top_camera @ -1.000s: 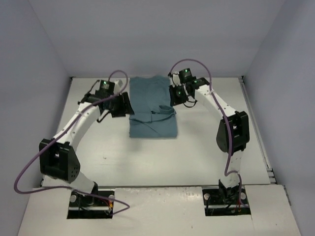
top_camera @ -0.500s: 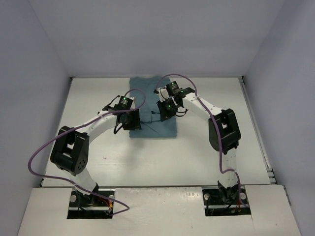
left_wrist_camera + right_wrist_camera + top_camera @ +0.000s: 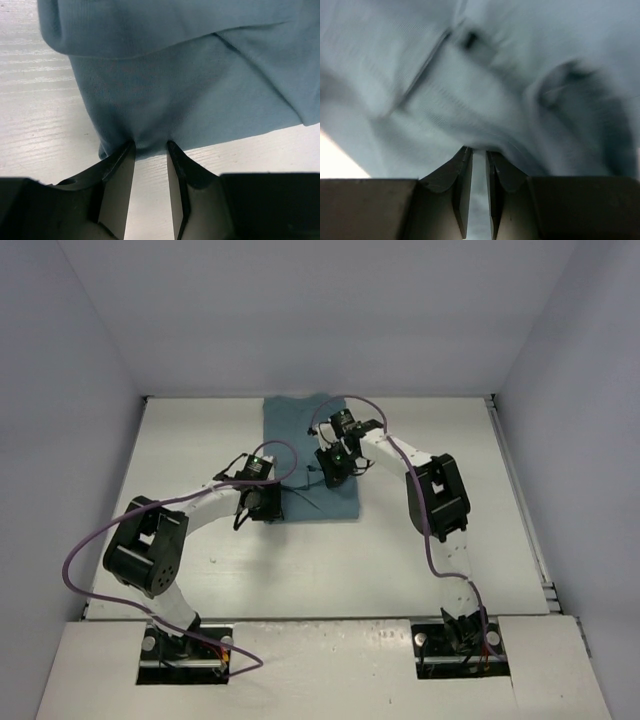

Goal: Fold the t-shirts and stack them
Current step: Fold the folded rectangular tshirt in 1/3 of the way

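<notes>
The teal t-shirt (image 3: 300, 430) lies partly folded on the white table, at the middle of its far side. My left gripper (image 3: 265, 505) is at the shirt's near left corner. In the left wrist view the shirt (image 3: 165, 90) has its hem between the tips of the left gripper (image 3: 150, 145); the jaws stand a little apart, with bare table showing between them. My right gripper (image 3: 332, 468) is over the shirt's right half. The right wrist view is blurred. In it the right gripper (image 3: 478, 150) has its jaws nearly together, over a fold of the shirt (image 3: 470, 90).
The white table (image 3: 450, 540) is closed in by grey walls at the back, left and right. Purple cables (image 3: 90, 540) loop from both arms. The two arm bases sit at the near edge.
My left gripper has swung from the shirt's left side to its near left corner, and its jaws have narrowed. My right gripper has moved left and nearer across the shirt.
</notes>
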`<state>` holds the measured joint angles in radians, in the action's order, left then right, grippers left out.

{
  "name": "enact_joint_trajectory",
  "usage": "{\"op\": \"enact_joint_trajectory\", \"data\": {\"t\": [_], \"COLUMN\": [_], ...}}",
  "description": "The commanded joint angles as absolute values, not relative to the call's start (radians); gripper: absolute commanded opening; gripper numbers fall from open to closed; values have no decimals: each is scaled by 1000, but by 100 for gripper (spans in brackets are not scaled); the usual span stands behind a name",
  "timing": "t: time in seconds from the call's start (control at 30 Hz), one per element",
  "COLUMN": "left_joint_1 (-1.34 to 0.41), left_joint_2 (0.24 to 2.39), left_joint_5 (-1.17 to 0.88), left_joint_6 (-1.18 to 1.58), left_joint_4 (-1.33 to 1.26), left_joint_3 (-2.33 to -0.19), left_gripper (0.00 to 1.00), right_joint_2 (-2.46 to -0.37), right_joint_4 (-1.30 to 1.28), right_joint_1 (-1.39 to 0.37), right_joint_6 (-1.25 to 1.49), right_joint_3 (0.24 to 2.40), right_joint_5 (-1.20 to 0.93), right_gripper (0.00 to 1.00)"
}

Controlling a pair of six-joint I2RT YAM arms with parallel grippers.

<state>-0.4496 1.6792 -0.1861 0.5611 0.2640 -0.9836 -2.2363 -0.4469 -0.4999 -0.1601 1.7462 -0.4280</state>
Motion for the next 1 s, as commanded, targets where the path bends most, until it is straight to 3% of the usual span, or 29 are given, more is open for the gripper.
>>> {"op": "enact_joint_trajectory", "data": {"t": [0.0, 0.23, 0.37, 0.67, 0.97], "left_joint_1": [-461, -466, -466, -466, -468], "left_joint_2": [1642, 1635, 1617, 1602, 1616], "left_joint_5": [-165, -157, -155, -163, -158], "left_joint_6": [587, 590, 589, 594, 607], "left_joint_4": [212, 217, 229, 235, 220], "left_joint_3": [-958, -940, -940, -957, -949], "left_gripper": [28, 27, 26, 26, 26], "right_joint_2": [-2259, -2296, -2263, -2088, -2061], "right_joint_4": [-430, -419, -415, -410, -352], "right_joint_1": [-475, -466, -475, -597, -650], "right_joint_6": [-185, -186, -200, -230, -220], "right_joint_3": [1885, 2091, 2159, 1887, 1686], "right_joint_5": [-288, -73, -91, -269, -351], "right_gripper": [15, 16, 17, 19, 19]}}
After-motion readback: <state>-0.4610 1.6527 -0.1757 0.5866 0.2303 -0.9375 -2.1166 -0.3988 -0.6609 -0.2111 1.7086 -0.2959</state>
